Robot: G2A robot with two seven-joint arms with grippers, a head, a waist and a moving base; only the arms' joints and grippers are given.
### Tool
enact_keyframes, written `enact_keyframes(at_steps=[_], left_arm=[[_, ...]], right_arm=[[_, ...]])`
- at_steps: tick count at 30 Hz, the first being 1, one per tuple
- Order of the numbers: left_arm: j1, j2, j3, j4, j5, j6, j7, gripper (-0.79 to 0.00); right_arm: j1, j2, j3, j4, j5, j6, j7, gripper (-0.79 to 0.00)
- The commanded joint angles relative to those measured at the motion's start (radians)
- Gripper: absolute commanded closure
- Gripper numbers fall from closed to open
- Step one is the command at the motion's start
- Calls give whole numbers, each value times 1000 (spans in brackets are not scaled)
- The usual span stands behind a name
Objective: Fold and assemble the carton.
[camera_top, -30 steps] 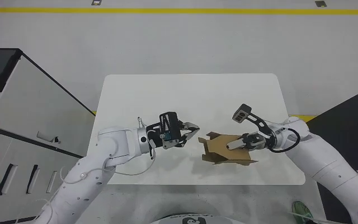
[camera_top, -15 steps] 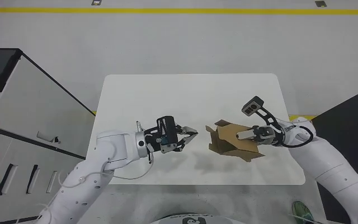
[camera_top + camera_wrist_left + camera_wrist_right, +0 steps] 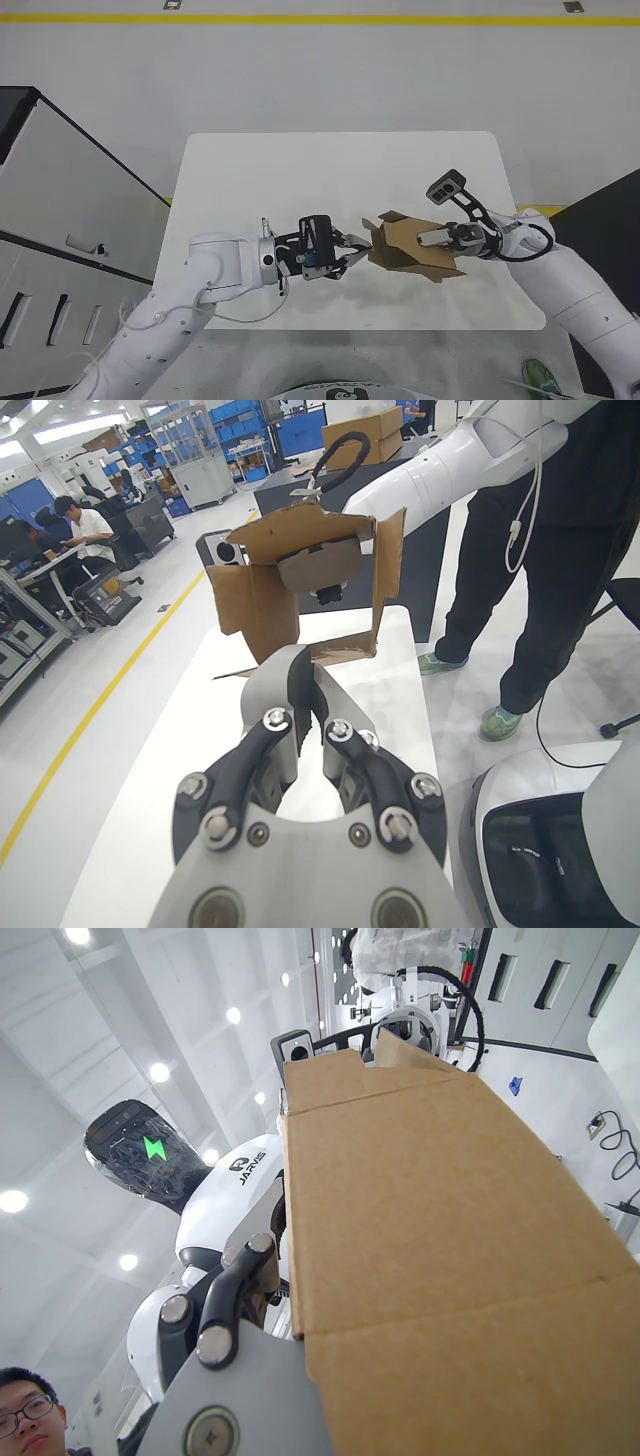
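A brown carton (image 3: 408, 250), part folded with loose flaps, hangs tilted well above the white table (image 3: 300, 180) toward its front right. My right gripper (image 3: 432, 239) is shut on the carton's upper panel (image 3: 425, 1203). One of its fingers (image 3: 250, 1278) lies along the panel's edge. From the left wrist view I look into the carton's open end (image 3: 260, 615), where the right gripper (image 3: 322, 570) shows inside. My left gripper (image 3: 352, 252) sits level with the carton. Its fingers (image 3: 280, 680) are shut together, tips right at the carton's near lower edge, with nothing visibly between them.
A grey cabinet (image 3: 60, 200) stands off the table's left side and a black surface (image 3: 610, 210) off its right. The back and left of the table are bare. A yellow floor line (image 3: 320, 18) runs beyond the far edge.
My right gripper raised the carton a little. My left gripper moved right up to the carton's open end, and its fingers stayed shut.
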Motion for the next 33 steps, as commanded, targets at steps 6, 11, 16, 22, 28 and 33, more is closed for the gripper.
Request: enact_keyframes(at_steps=[6,11,16,22,28,33], left_arm=[[-16,-5,27,-4,-1,2,-8,0],[-26,-8,42,-6,6,3,-14,0],[-33,-11,55,-6,15,5,-19,0],[-40,-14,68,-6,26,6,-24,0],[-37,-14,62,-4,35,27,-28,0],[-30,-12,53,-12,45,34,-34,0]], right_arm=[[10,-14,-10,6,-10,0,0,0],[17,-22,-16,11,-14,0,0,0],[23,-30,-19,16,-15,0,0,0],[29,-40,-25,26,-19,0,0,0],[27,-47,-18,46,-8,0,0,0],[17,-53,-5,61,9,0,0,0]])
